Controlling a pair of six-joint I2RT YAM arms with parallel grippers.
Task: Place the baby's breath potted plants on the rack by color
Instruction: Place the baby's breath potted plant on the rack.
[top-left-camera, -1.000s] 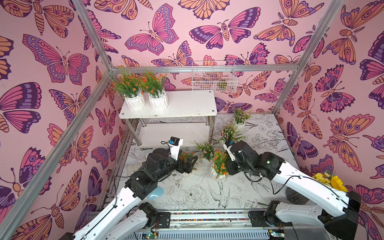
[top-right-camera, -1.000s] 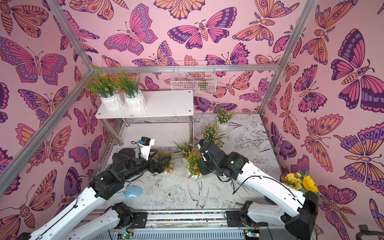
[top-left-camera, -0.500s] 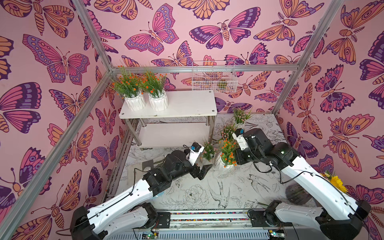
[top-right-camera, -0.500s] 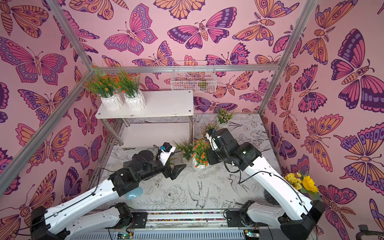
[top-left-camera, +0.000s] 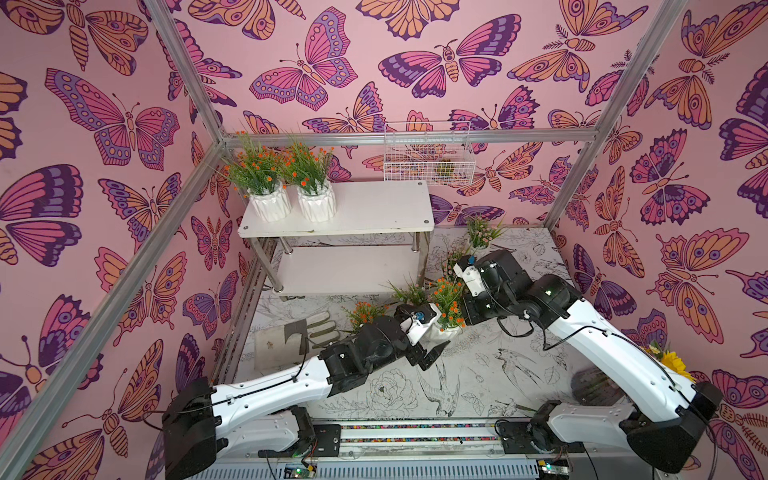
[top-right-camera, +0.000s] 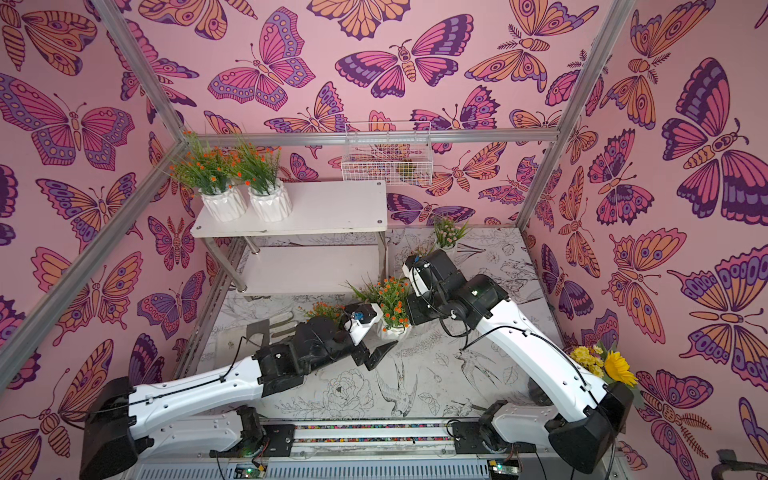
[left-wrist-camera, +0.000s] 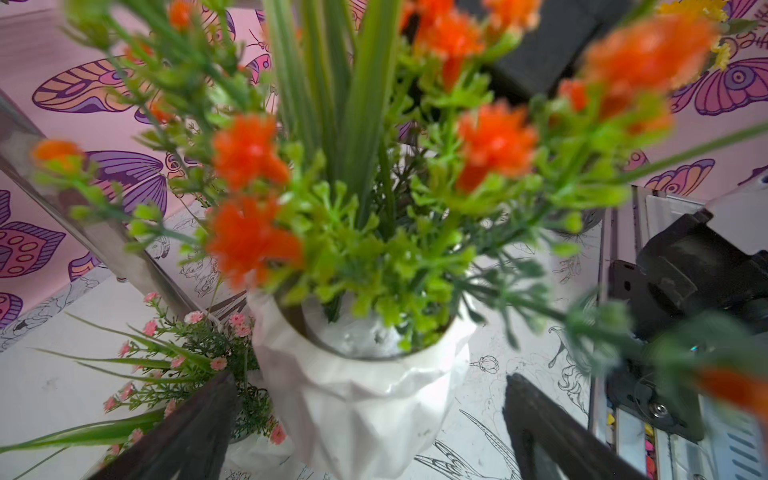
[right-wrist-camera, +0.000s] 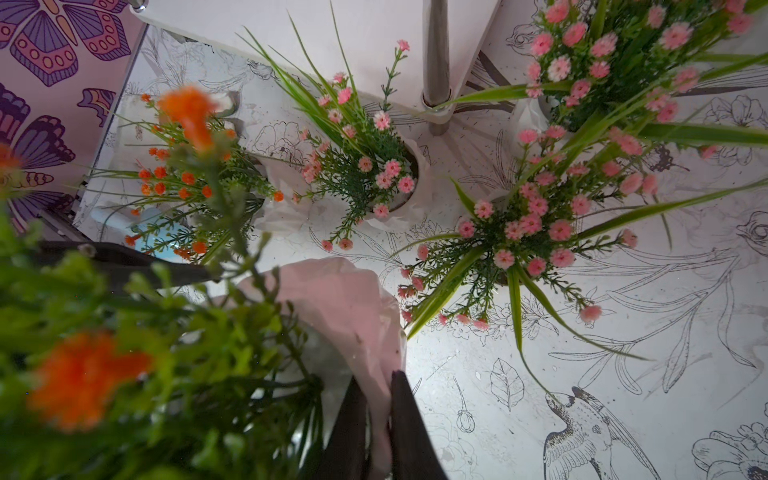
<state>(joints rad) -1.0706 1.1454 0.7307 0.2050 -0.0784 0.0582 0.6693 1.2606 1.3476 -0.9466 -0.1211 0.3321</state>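
Orange-flowered potted plant (top-left-camera: 448, 305), rim pinched by the pressed-together right gripper (right-wrist-camera: 377, 390), has shifted to just in front of the rack (top-left-camera: 374, 208), and the left gripper (left-wrist-camera: 365, 390) now brackets it with jaws spread wide, so a handover looks imminent.

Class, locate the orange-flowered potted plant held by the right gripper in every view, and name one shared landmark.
Top view: orange-flowered potted plant, mid-table, before the rack.
Top view: orange-flowered potted plant, same spot.
Left wrist: central, inside the open left gripper.
Right wrist: its pot pinched by the right gripper.
Landmark: neighbouring pink-flowered plant.
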